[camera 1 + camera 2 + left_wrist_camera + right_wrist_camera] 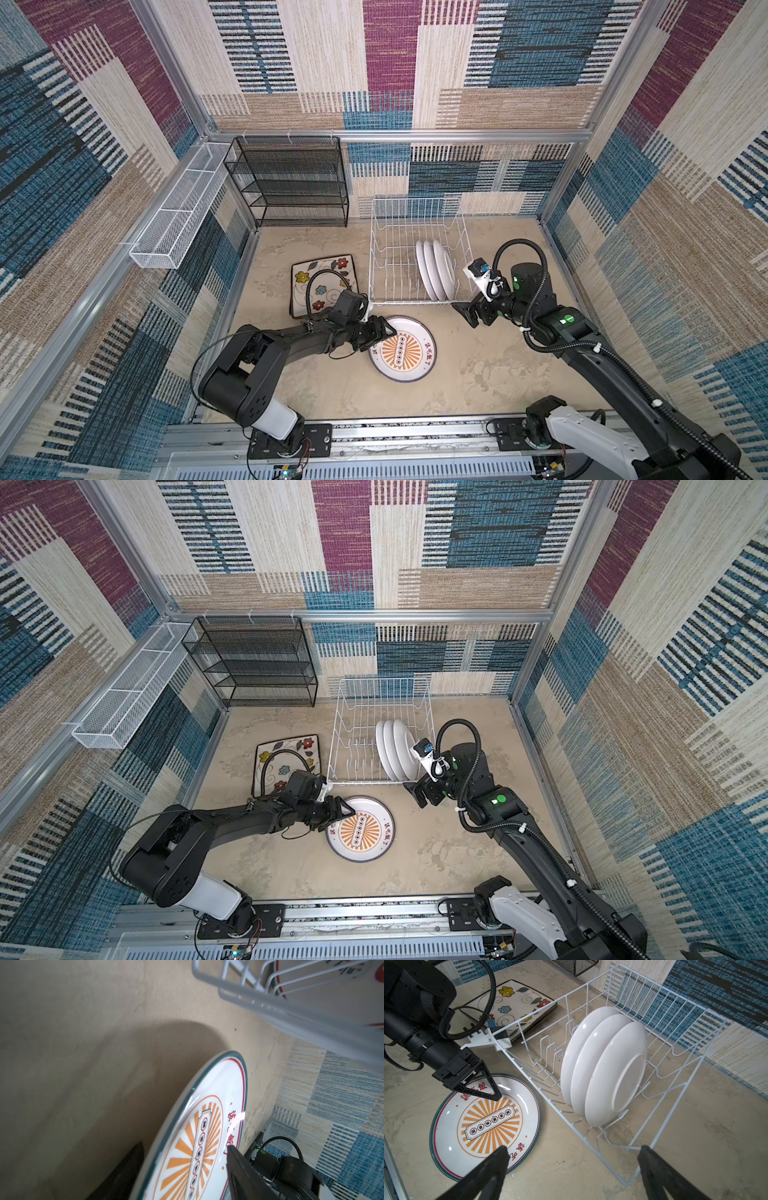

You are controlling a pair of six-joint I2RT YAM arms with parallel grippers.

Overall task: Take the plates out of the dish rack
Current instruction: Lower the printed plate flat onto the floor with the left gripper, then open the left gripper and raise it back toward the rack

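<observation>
Round sunburst plate [405,351] flat on table [478,374], left gripper [380,332] released at its rim
Plate lies face-up just in front of the dish rack [415,199]; left gripper's jaws stand parted astride the plate's left edge, one finger above the printed face. Three white plates [436,270] stand on edge in the rack's right half, backs showing. Right gripper [465,316] hangs spread wide and empty at the rack's front right corner, near those plates, outside the wire. Square floral plates [322,282] lie stacked on the table left of the rack
</observation>
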